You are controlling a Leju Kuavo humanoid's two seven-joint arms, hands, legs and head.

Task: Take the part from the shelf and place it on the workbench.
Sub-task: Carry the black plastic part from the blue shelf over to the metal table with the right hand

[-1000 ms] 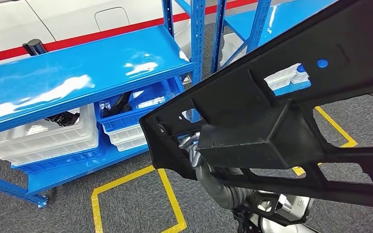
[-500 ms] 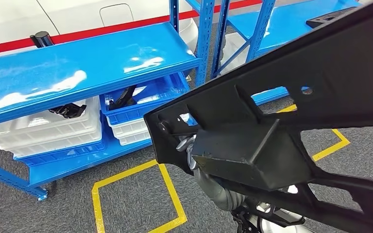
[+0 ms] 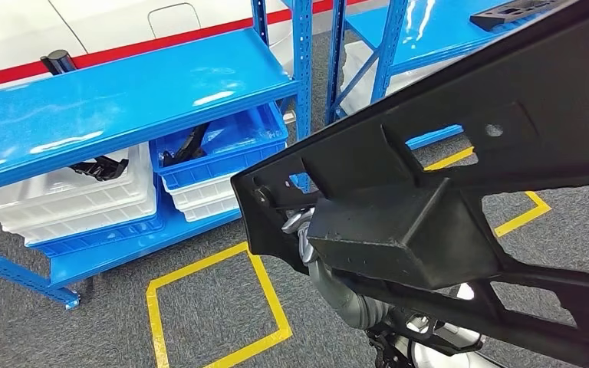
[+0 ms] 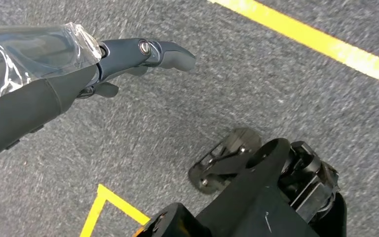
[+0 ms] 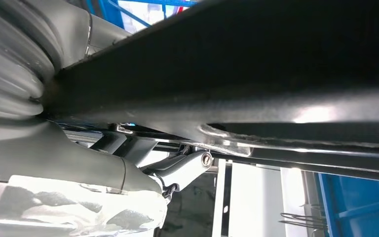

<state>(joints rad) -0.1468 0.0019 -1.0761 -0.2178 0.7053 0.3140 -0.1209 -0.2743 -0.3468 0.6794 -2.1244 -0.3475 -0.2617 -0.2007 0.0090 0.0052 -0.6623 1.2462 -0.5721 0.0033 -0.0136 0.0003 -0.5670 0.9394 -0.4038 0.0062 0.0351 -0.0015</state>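
A: Head view first. Where's the part?

B: Big black part (image 3: pixel 445 192) fills the near right, lifted clear of the blue shelf (image 3: pixel 123 100), which sits behind and to its left. It's off the shelf, so the pick looks done.

A: Who's holding it?

B: Right hand (image 3: pixel 301 230), under the part's near-left end. Silver fingers poke out just below the edge, with the grey arm running down beneath.

A: Anything else by the shelf?

B: White bins (image 3: pixel 69 203) and a blue bin (image 3: pixel 222 149) on the lower tier, yellow floor tape (image 3: pixel 215 307) in front of the shelf. Another black piece (image 3: pixel 506 11) lies on the far shelf, behind the carried part. No worktop seen.

A: Left wrist view?

B: Left hand (image 4: pixel 128 57) hangs over grey carpet, holding nothing, fingers loosely apart and pointing out. Yellow tape there too.

A: Right wrist view?

B: Part (image 5: pixel 256 74) pressed right across the camera, against the ribbed cover. Right hand (image 5: pixel 177 170) wraps under it, a finger hooked on the lower edge. So it grips the part.

A: Progress?

B: My judgement: roughly halfway. Take is done; carrying to the worktop and setting down are left. Part is long and held at one end, so it might swing or clip the shelf posts.
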